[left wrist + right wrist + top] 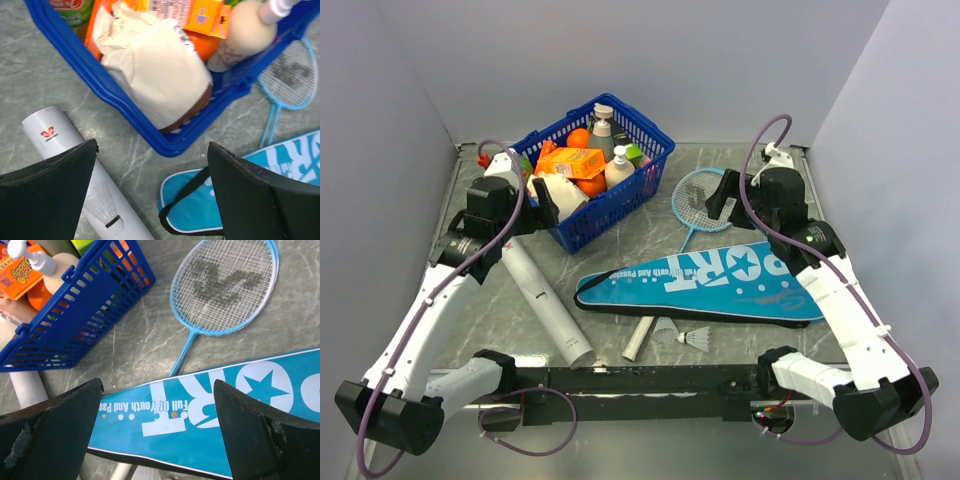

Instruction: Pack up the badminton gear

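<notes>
Nothing packed yet. Left gripper (pixel 151 147) and right gripper (pixel 158 384) both wide, empty, hovering. Racket (pixel 705 195) on table (pixel 640 240), shaft under cover (pixel 720 285), not inside. Two shuttlecocks (pixel 697 339) loose by its handle (pixel 638 338); tube (pixel 545 300) lies apart, left, by basket (pixel 610 215). Everything left to do.

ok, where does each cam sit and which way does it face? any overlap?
Top external: above and behind the bases, looking down on the table; both arms show, left gripper by the basket, right gripper over the racket.
Left wrist: on the left arm, looking down at basket corner, tube and cover; own fingers at the bottom.
Right wrist: on the right arm, looking down at racket and cover; own fingers at the bottom.
Shared: both wrist views catch basket, racket, cover.
</notes>
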You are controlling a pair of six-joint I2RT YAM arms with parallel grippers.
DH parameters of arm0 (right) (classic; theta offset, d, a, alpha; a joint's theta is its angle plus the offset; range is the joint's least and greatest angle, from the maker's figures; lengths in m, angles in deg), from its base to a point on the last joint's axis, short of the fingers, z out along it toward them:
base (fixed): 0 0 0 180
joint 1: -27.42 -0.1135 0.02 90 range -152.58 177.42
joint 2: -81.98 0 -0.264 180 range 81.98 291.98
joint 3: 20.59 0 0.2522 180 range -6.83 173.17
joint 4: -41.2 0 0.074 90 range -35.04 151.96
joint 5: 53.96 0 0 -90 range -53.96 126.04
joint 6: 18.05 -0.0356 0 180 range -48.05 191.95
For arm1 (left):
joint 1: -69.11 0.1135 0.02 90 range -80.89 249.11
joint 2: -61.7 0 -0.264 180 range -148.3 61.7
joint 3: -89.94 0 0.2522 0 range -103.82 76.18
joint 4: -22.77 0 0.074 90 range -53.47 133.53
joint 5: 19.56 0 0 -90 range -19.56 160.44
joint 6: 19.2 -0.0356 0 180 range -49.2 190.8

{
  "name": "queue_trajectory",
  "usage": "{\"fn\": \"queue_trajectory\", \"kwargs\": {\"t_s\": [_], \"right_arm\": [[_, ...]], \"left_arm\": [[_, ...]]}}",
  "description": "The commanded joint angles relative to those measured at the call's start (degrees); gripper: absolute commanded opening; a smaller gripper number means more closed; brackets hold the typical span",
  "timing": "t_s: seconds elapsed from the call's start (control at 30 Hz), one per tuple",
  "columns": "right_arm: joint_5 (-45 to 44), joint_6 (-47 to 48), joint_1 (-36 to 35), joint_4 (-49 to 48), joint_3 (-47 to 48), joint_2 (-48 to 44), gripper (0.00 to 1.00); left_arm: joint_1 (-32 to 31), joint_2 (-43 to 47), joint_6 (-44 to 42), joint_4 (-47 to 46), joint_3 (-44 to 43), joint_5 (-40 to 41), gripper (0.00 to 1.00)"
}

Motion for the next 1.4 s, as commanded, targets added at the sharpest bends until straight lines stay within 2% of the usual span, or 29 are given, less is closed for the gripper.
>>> {"fn": "queue_trajectory", "kwargs": {"t_s": [0.0, 0.1, 0.2, 0.5, 0.63, 0.67, 0.73, 0.77, 0.83, 0.87, 0.93, 0.97, 1.03, 1.23, 1.37], "right_arm": [[-0.6, 0.0, 0.1, 0.4, 2.3, 0.6, 1.0], [3.6, -0.4, 0.0, -2.8, -0.2, 0.0, 1.0], [4.9, -0.9, 0.1, -2.2, -0.3, 1.8, 1.0], [2.7, -2.1, 0.1, -0.5, -3.6, 3.2, 1.0], [3.2, -2.4, 0.0, 0.0, -5.0, 3.0, 1.0], [3.6, -2.4, 0.0, 0.5, -4.9, 3.2, 1.0], [3.6, -2.3, 0.0, 1.8, -4.6, 4.0, 1.0], [3.7, -2.2, 0.1, 2.1, -4.6, 4.0, 1.0], [4.9, -2.0, 0.1, 2.1, -4.9, 3.7, 1.0], [5.1, -1.9, 0.0, 1.9, -5.6, 3.4, 1.0], [5.2, -1.7, 0.1, 1.5, -6.3, 2.1, 1.0], [5.1, -1.6, 0.1, 1.5, -6.5, 1.7, 1.0], [5.1, -1.4, 0.1, 1.7, -6.6, 1.2, 1.0], [5.2, -1.1, 0.0, 1.4, -7.9, -0.4, 1.0], [6.6, -1.3, 0.1, 0.8, -7.9, -0.1, 1.0]], "left_arm": [[-1.3, 2.1, -0.4, 0.0, -4.1, -5.1, 0.96], [-4.7, 2.4, 1.7, 0.5, -5.2, -6.2, 0.97], [-12.3, 2.0, 4.4, 1.1, -6.4, -4.3, 0.96], [-30.6, -6.5, 10.9, -0.2, -9.2, 7.1, 0.98], [-32.5, -12.4, 12.8, -3.3, -9.2, 7.4, 0.97], [-32.5, -13.4, 13.4, -4.9, -8.8, 7.4, 0.9], [-32.6, -16.4, 13.5, -6.4, -8.5, 7.8, 0.82], [-32.5, -17.5, 13.4, -7.4, -8.4, 8.0, 0.67], [-32.4, -21.2, 11.7, -10.2, -8.7, 9.9, 0.48], [-31.8, -22.6, 11.2, -11.1, -9.3, 9.6, 0.27], [-28.5, -26.3, 10.6, -15.1, -9.6, 4.6, 0.08], [-27.2, -27.3, 10.6, -16.4, -9.4, 2.5, 0.01], [-24.5, -30.5, 10.6, -19.8, -9.5, -0.6, 0.01], [-20.4, -36.8, 9.4, -22.3, -11.6, 0.7, 0.01], [-15.4, -39.4, 9.8, -23.7, -11.3, -2.5, 0.01]]}}
